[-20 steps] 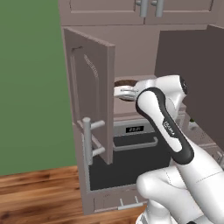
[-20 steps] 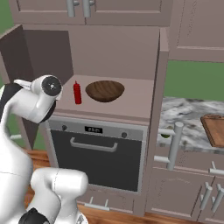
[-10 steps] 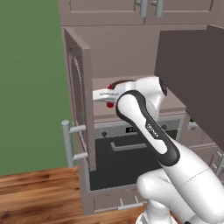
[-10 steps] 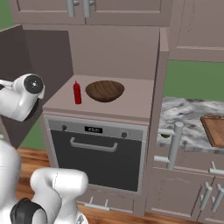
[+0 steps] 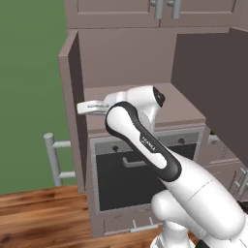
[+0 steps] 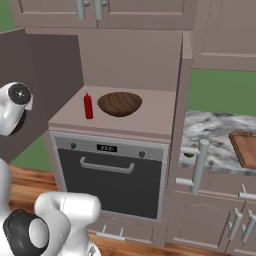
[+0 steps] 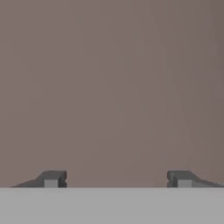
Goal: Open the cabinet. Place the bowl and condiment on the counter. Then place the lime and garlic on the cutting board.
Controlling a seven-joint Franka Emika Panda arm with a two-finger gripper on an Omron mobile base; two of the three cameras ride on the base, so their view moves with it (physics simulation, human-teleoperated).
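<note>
cabinet (image 6: 125, 55): door swung fully open, niche exposed above a built-in oven (image 6: 112, 175).
door handle (image 5: 54, 157): grey bar standing out at the far left of the left base view.
bowl (image 6: 119, 103): on the niche shelf, upright.
condiment (image 6: 88, 106): red bottle standing just left of the bowl, apart from it.
gripper (image 7: 117, 178): fingers spread wide with nothing between them, facing a plain taupe surface; in the left base view it sits at the open door's inner edge (image 5: 90, 107).
counter (image 6: 212, 145): marble top right of the cabinet.
cutting board (image 6: 245, 147): lying on the counter at the right edge.
lime (image 6: 189, 154): small dark-green shape at the counter's front edge, partly behind a bar handle.
</note>
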